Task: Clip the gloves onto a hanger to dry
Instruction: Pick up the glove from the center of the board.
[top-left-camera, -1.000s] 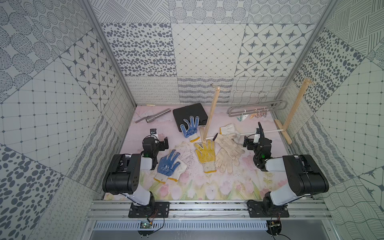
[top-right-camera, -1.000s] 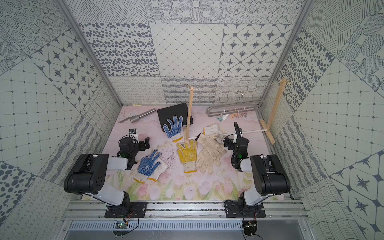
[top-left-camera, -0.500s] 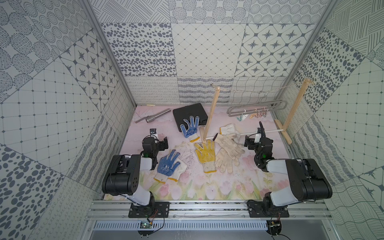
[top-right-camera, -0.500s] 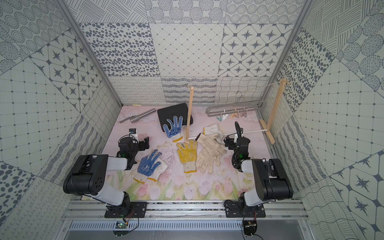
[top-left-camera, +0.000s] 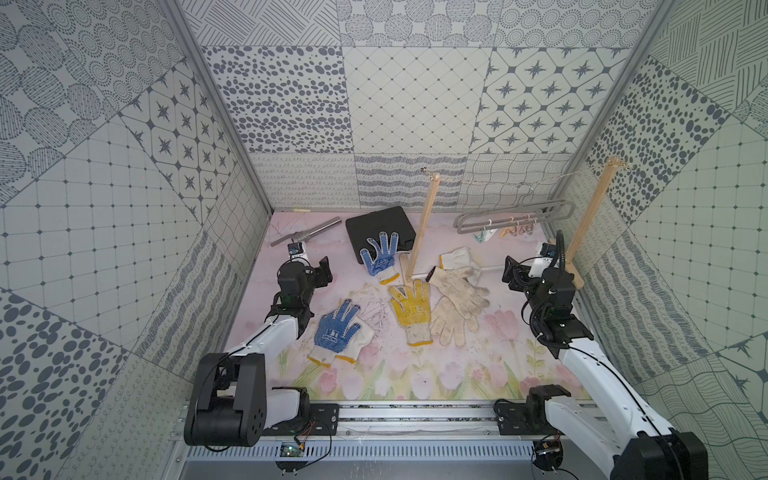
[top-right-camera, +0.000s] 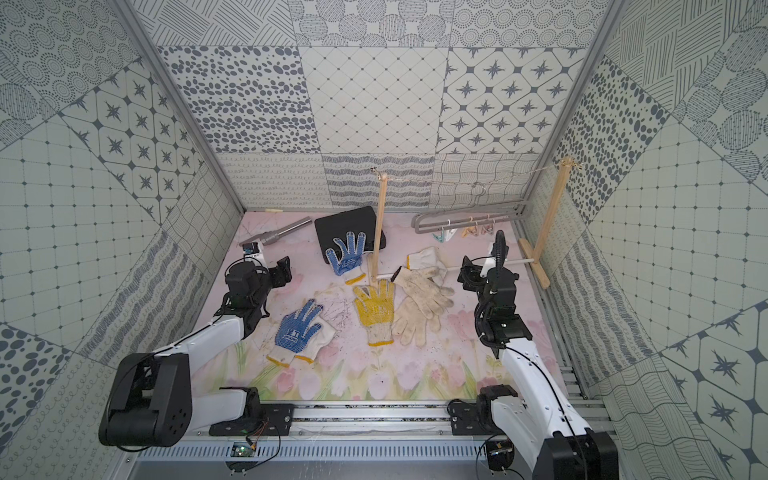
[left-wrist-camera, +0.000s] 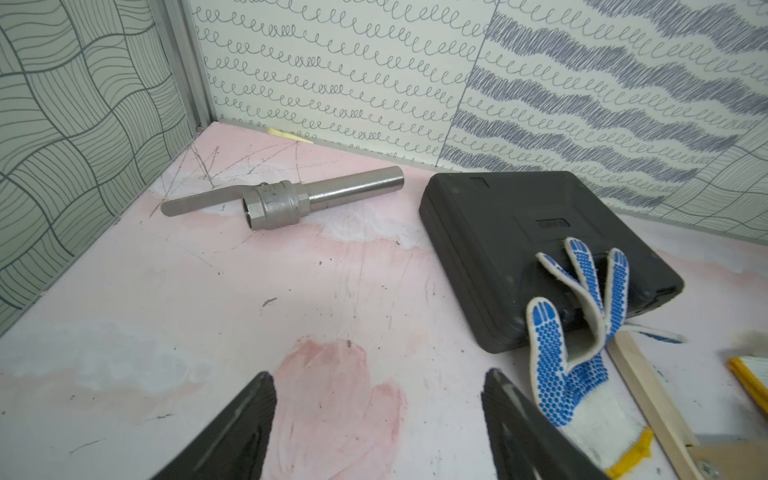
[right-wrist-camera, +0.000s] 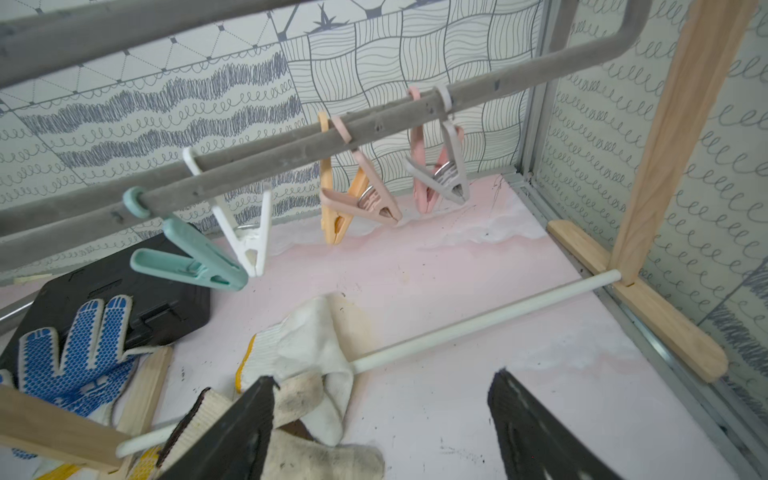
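Several gloves lie on the pink floor: a blue-dotted glove (top-left-camera: 336, 330) at front left, a second blue-dotted glove (left-wrist-camera: 569, 332) leaning on a black case, a yellow-dotted glove (top-left-camera: 411, 309) in the middle and a dirty cream heap (top-left-camera: 457, 299) to its right. The grey hanger (top-left-camera: 513, 216) hangs from a string at the back right, with pastel pegs (right-wrist-camera: 245, 249) on its lower bar. My left gripper (left-wrist-camera: 379, 386) is open over bare floor, left of the case. My right gripper (right-wrist-camera: 382, 382) is open, one finger (right-wrist-camera: 232, 428) above the cream heap, below the hanger.
The black case (top-left-camera: 380, 226) and a metal valve with pipe (top-left-camera: 305, 235) lie at the back. Two wooden posts (top-left-camera: 422, 232) (top-left-camera: 590, 216) stand joined by string, with a white rod (right-wrist-camera: 478, 320) on the floor between their feet. Patterned walls close in three sides.
The right arm's shoulder and elbow links have dropped toward the front right corner. Both grippers stay roughly where they were, and no glove has moved.
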